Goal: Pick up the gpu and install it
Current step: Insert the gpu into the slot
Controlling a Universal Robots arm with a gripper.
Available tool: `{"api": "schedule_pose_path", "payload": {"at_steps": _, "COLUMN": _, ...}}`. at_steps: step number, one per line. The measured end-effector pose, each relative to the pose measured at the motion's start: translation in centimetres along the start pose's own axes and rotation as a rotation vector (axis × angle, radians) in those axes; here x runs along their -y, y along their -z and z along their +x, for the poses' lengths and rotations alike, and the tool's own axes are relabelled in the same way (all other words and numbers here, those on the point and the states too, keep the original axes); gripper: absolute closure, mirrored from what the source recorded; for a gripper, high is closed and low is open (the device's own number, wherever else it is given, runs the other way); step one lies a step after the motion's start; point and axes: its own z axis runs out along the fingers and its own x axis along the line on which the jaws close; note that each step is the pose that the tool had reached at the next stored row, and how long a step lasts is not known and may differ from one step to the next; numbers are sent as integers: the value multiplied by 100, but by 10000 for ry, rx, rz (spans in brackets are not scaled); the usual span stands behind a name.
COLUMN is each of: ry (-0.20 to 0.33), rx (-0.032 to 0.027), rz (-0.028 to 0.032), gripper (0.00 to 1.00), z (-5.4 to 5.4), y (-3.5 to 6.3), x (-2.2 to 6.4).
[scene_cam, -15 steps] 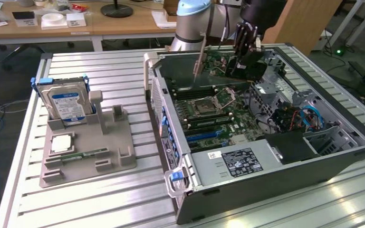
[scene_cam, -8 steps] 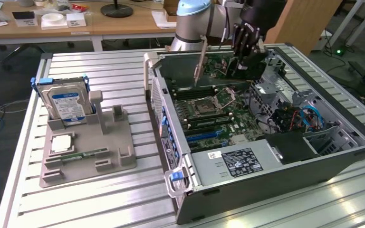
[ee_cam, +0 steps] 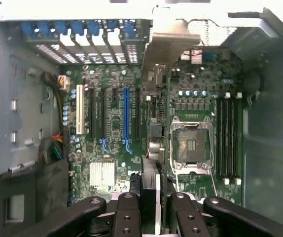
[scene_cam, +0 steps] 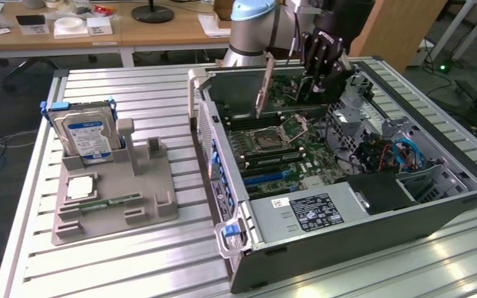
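Slatted metal table (scene_cam: pixel 139 93) is carrying, from the exterior view's left, a grey holder (scene_cam: pixel 139 186) with a hard drive (scene_cam: pixel 85 133), then an open computer case (scene_cam: pixel 437 205); a wooden desk (scene_cam: pixel 139 34) is standing behind. The gripper (scene_cam: pixel 322 81) is clenching the gpu (scene_cam: pixel 265 81), which is hanging upright over the motherboard (scene_cam: pixel 305 155).
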Motion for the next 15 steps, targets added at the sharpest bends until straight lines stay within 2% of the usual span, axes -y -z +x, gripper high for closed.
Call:
{"api": "schedule_pose_path", "payload": {"at_steps": 7, "ry": 53, "rx": -2, "rz": 7, "gripper": 72, "z": -13, "y": -4, "x": -6}}
{"api": "schedule_pose_path", "payload": {"at_steps": 8, "ry": 53, "rx": -3, "rz": 56, "gripper": 72, "z": -12, "y": -7, "x": -5}}
{"api": "schedule_pose_path", "payload": {"at_steps": 10, "ry": 50, "rx": -2, "rz": 235, "gripper": 72, "z": -13, "y": -16, "x": -7}}
{"api": "schedule_pose_path", "payload": {"at_steps": 11, "ry": 48, "rx": -1, "rz": 276, "gripper": 72, "z": -14, "y": -25, "x": -6}}
{"api": "schedule_pose_path", "payload": {"at_steps": 12, "ry": 48, "rx": -2, "rz": 302, "gripper": 72, "z": -14, "y": -34, "x": -5}}
{"api": "schedule_pose_path", "payload": {"at_steps": 15, "ry": 49, "rx": -6, "rz": 302, "gripper": 72, "z": -14, "y": -35, "x": -5}}
